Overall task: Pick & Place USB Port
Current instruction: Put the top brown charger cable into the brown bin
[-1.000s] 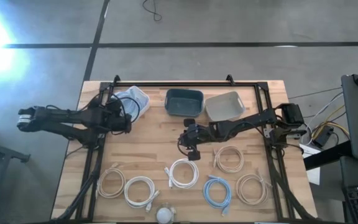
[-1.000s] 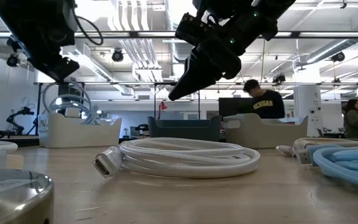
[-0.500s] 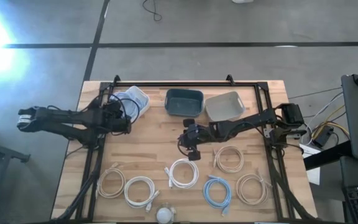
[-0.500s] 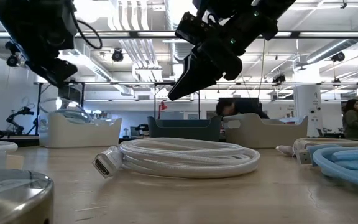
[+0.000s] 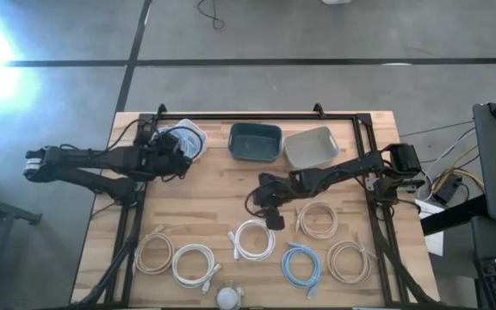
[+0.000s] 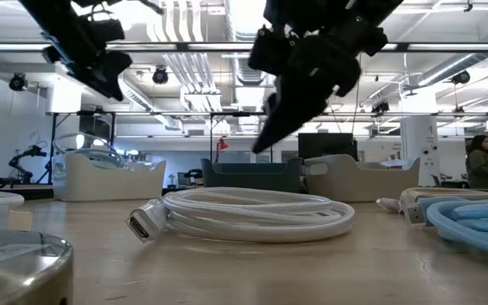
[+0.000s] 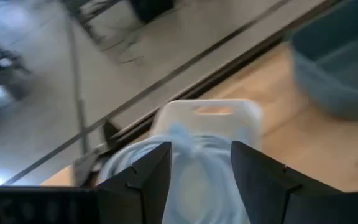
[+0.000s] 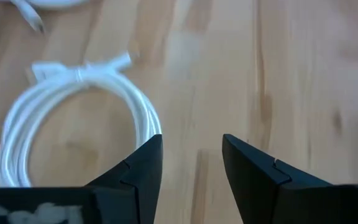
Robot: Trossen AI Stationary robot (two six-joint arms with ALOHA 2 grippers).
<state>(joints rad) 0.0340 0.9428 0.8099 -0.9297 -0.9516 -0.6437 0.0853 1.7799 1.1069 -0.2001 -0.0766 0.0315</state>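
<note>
Your right gripper (image 8: 191,171) hung above the wooden table (image 5: 213,194) with its two dark fingers (image 8: 138,171) spread apart and nothing between them. In the right wrist view, bare wood showed in the gap between the fingers, and the coiled white USB cable (image 8: 73,118) lay flat on the table just beyond and to one side of the fingertips, apart from them. In the high view, the right gripper (image 5: 271,213) sat just beside that white coil (image 5: 252,239), between it and the cream coiled cable (image 5: 317,220). The low view showed the same white coil (image 6: 252,213) resting on the wood, its connector pointing toward the camera, with the right gripper (image 6: 269,135) clear above it.

Farther out along the near edge lay a light blue coiled cable (image 5: 300,263) and further cream coils (image 5: 350,261).

Your left gripper (image 7: 199,165) was at the far left corner, its fingers (image 7: 145,177) parted and empty. Directly ahead of them stood the white plastic bin (image 7: 210,121), holding pale coiled cable (image 7: 166,168). Past it were the dark blue-grey bin (image 5: 255,142) and the beige bin (image 5: 310,146).
</note>
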